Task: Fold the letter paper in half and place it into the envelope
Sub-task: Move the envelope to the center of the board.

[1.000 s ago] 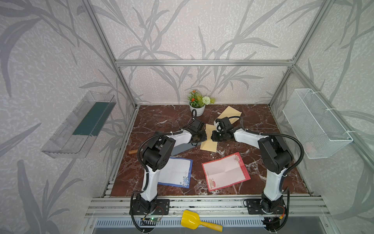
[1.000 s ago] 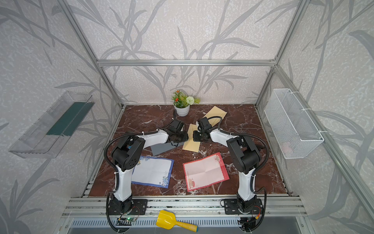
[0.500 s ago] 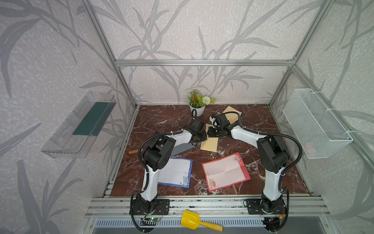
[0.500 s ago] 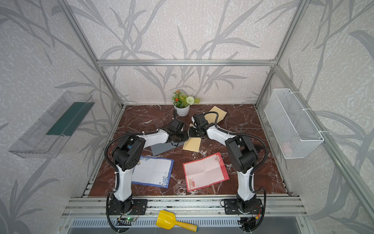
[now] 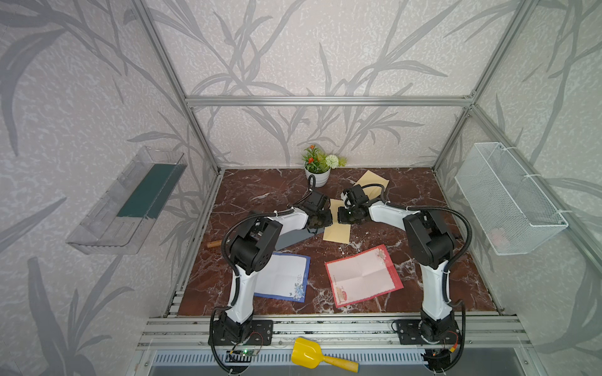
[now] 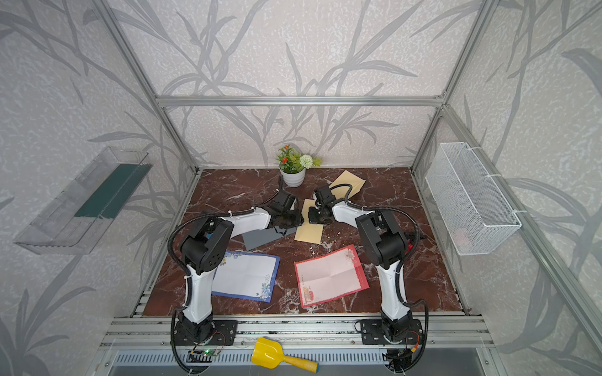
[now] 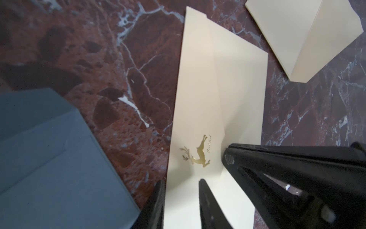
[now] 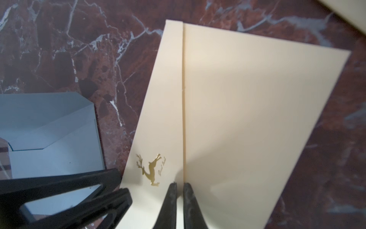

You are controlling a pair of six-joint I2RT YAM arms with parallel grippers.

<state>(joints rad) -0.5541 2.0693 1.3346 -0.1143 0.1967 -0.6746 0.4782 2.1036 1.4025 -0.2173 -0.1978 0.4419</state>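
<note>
A cream envelope point(image 5: 338, 231) point(image 6: 309, 232) with a gold deer print lies mid-table, seen close in both wrist views point(image 7: 237, 79) point(image 8: 257, 99). My right gripper point(image 5: 346, 217) point(image 8: 180, 184) is shut on the edge of the envelope's upper layer, beside the deer. My left gripper point(image 5: 321, 222) point(image 7: 181, 181) is open, its fingertips down on the deer strip from the other side. Two letter papers lie flat and unfolded near the front: a red-bordered one point(image 5: 361, 276) and a blue-bordered one point(image 5: 283, 276). Neither is held.
A grey envelope point(image 5: 294, 237) lies under the left arm and a second cream envelope point(image 5: 374, 183) at the back. A flower pot point(image 5: 317, 174) stands at the back wall. A wooden stick point(image 5: 215, 244) lies at the left edge. A wire basket point(image 5: 508, 198) hangs on the right wall.
The right gripper swung slightly left over the envelope, then came down. The left gripper's jaws have opened a little. The envelope lies where it was.
</note>
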